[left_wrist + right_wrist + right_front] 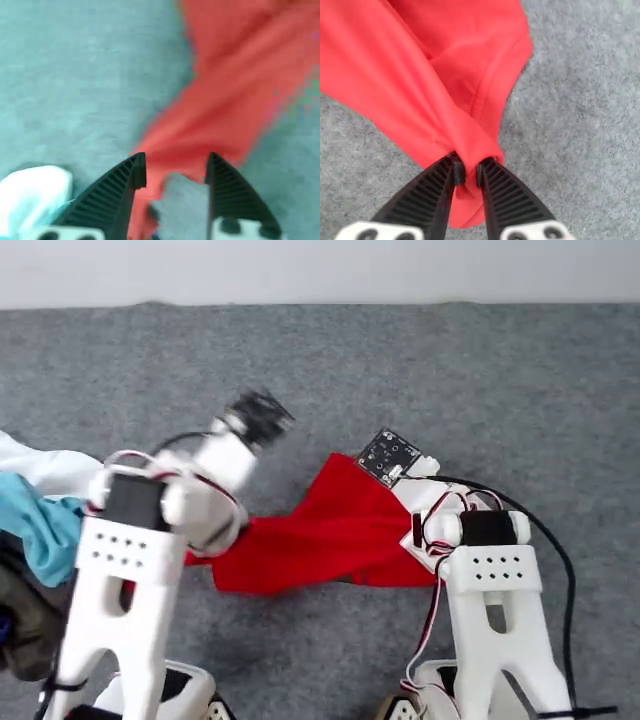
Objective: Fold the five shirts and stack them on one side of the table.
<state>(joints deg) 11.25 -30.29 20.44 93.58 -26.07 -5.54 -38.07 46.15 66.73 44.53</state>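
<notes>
A red shirt (320, 535) lies twisted on the grey carpeted table (400, 370), stretched between the two arms. My right gripper (467, 172) is shut on a bunched fold of the red shirt (420, 75), and in the high view it sits at the cloth's far right corner (385, 480). My left gripper (175, 167) is open just above the shirt's other end (225, 100). A strip of red cloth runs along the inside of one finger (120, 190), with bare carpet showing in the gap.
A pile of other shirts sits at the table's left edge: white (45, 468), light blue (45, 525) and a dark one (25, 625). The white one (30, 195) lies close beside my left gripper. A pale wall (320, 270) bounds the table at the back.
</notes>
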